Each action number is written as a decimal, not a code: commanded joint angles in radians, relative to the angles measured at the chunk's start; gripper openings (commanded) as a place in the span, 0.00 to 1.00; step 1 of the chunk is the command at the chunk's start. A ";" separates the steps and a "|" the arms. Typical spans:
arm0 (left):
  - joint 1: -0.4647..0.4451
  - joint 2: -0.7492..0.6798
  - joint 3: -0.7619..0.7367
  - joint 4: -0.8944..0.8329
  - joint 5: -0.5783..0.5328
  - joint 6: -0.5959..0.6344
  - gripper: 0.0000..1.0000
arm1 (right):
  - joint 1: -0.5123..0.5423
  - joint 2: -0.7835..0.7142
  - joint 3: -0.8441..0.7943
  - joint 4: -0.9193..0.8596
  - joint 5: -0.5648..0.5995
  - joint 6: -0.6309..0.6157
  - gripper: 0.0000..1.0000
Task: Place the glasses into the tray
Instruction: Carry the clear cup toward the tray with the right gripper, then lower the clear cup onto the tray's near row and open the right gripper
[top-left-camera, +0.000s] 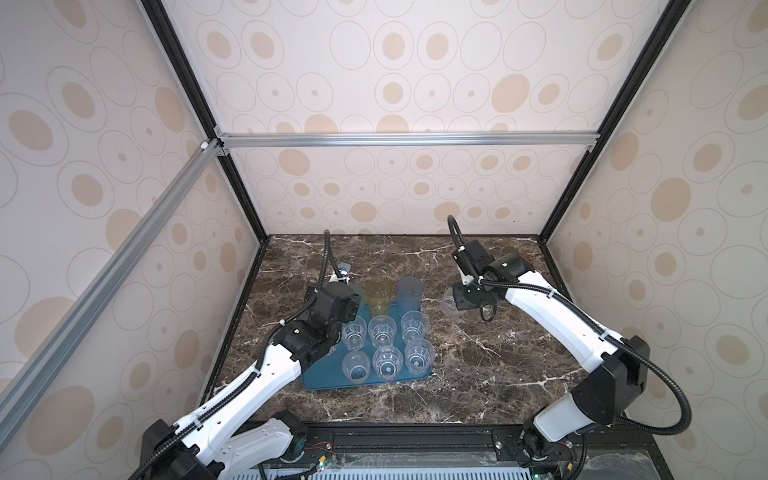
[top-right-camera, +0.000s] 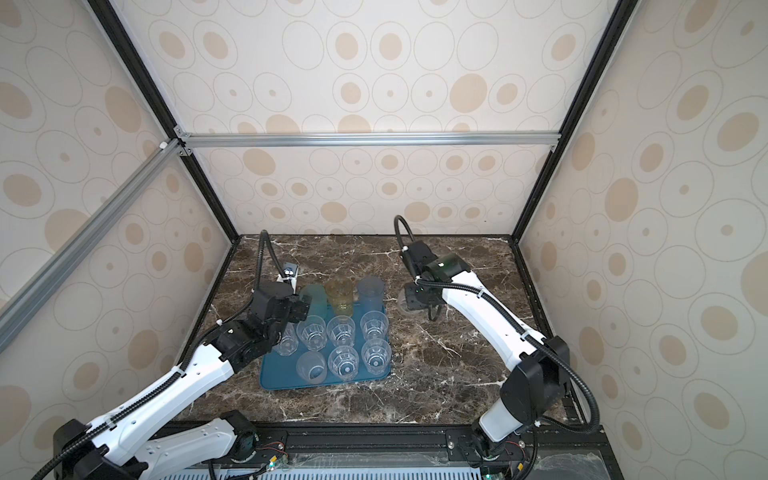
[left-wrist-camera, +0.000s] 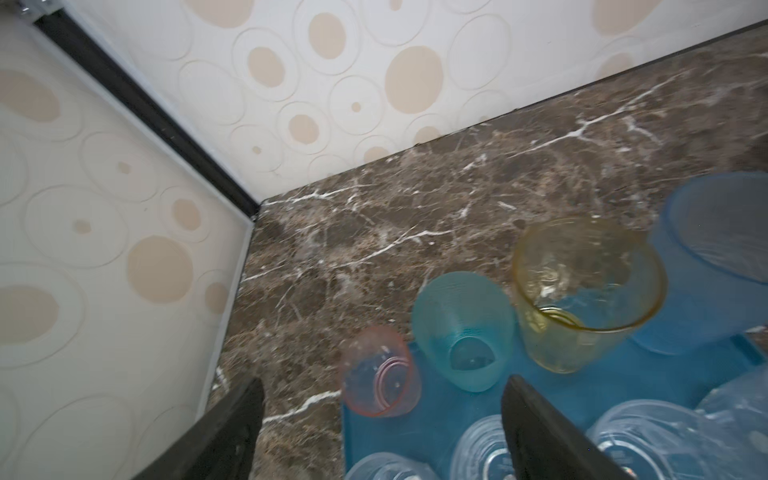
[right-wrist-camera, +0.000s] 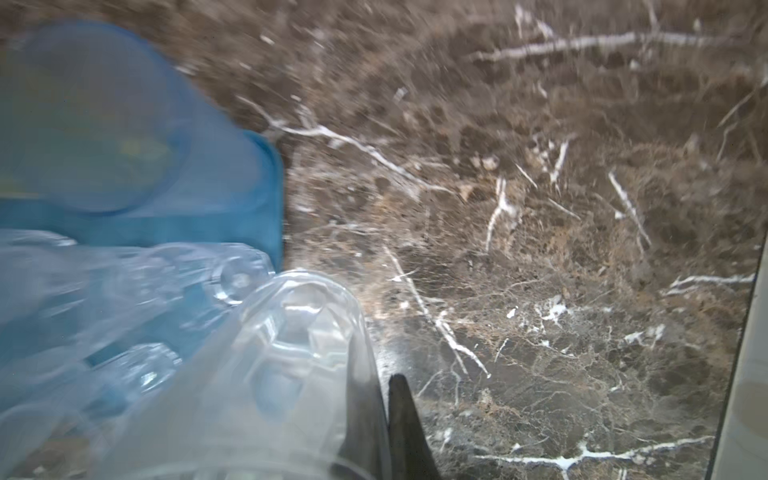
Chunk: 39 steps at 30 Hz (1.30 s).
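Bright, soft, even light; shadows on the marble table (top-left-camera: 478, 374) are faint. Both top views are sharp. The right wrist view is motion-blurred, with glints on a clear glass (right-wrist-camera: 299, 316); the left wrist view is slightly soft.

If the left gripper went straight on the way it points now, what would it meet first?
Most likely the pink glass, which stands right ahead between the left gripper's open jaws, at the tray's corner. The teal glass sits just beside that line; depth is hard to judge.

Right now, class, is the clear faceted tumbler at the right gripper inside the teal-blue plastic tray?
Outside: the tumbler, tipped, is beside the tray, over bare marble.
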 joint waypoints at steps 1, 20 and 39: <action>0.088 -0.050 0.075 -0.137 -0.055 0.006 0.88 | 0.143 0.053 0.147 -0.140 0.027 0.074 0.01; 0.608 -0.156 -0.047 -0.072 0.435 -0.247 0.83 | 0.546 0.676 0.809 -0.044 -0.260 0.204 0.00; 0.669 -0.183 -0.163 0.069 0.441 -0.497 0.84 | 0.591 0.865 0.845 -0.008 -0.267 0.207 0.00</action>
